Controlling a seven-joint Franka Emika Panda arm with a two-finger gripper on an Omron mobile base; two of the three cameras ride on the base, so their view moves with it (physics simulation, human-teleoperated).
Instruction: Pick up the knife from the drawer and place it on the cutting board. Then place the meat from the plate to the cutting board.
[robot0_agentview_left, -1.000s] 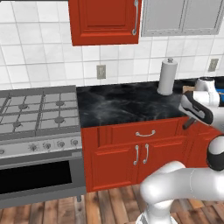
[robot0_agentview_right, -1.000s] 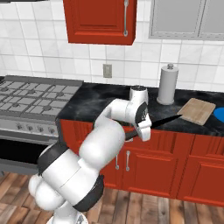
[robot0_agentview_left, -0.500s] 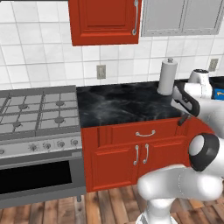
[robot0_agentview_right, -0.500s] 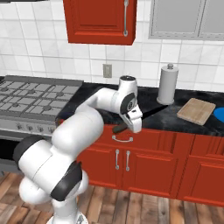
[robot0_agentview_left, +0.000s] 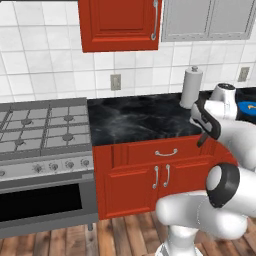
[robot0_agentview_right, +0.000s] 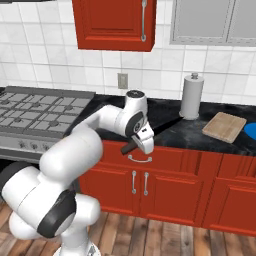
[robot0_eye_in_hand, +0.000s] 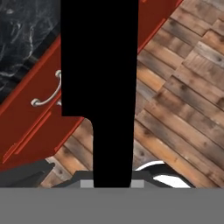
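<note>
In the left base view my fingers hang just in front of the bench edge, above the red drawer with its curved silver handle, and they are clamped on the knife, which shows here as a short dark sliver pointing down from my hand. Beyond my hand, at the back of the bench, stands the paper-towel roll, and further off to that side a bit of the blue plate peeks past my arm with a small orange piece on it that I take for the meat; the stove lies well away on the other side. In the right base view my fingers sit right over the drawer front, just above its handle, and the knife sticks out dark and slanted from between them. The cutting board lies on the bench well apart from my fingers, past the paper-towel roll, and the edge of the plate shows just beyond the board. In the hand view the knife rises straight up from between my closed fingers as a broad black blade over a narrower handle, and past it I see the drawer front with its handle to one side and the wooden floor to the other.
</note>
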